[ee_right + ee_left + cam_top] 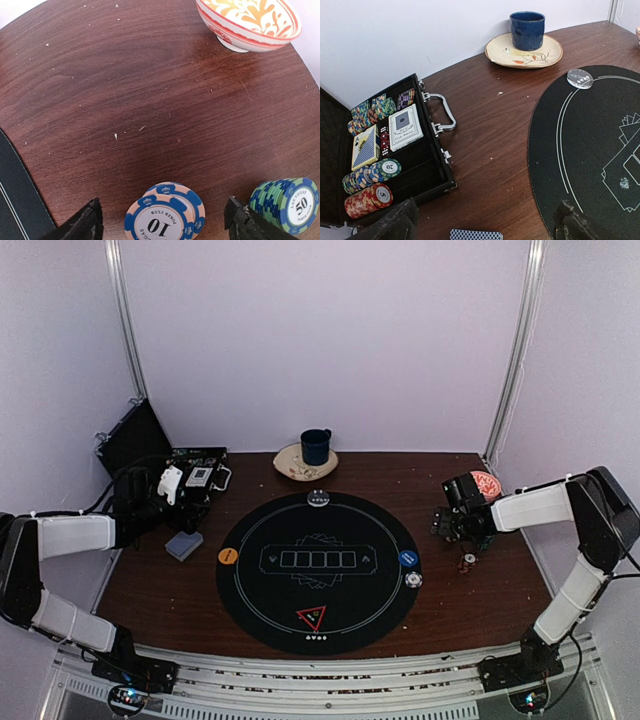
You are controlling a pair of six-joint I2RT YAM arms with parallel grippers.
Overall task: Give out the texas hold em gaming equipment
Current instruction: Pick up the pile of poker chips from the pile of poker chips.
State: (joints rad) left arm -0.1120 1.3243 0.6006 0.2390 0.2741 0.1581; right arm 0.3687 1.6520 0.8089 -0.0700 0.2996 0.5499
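Note:
My right gripper (pixel 163 221) stands open low over the table, its fingers on either side of a short blue-and-peach stack of poker chips (pixel 166 216) marked 10, touching neither side. A green-and-blue chip stack (pixel 289 202) marked 50 lies just outside the right finger. My left gripper (pixel 482 224) is open above the wood, and a blue-backed deck of cards (pixel 476 234) lies between its fingers at the frame's bottom edge. On the black round mat (pixel 250 580) sit an orange disc (pixel 228 556), a blue disc (pixel 408 558), a white disc (pixel 318 498), one chip (pixel 414 579) and a red-edged triangle (pixel 311 618).
An open black case (pixel 427 165) at the back left holds rows of chips (pixel 369 198), a boxed deck (pixel 404 127) and dice. A dark blue mug (pixel 527 30) stands on a saucer (pixel 502 52) at the back centre. A red-patterned bowl (pixel 250 22) sits beyond the right gripper.

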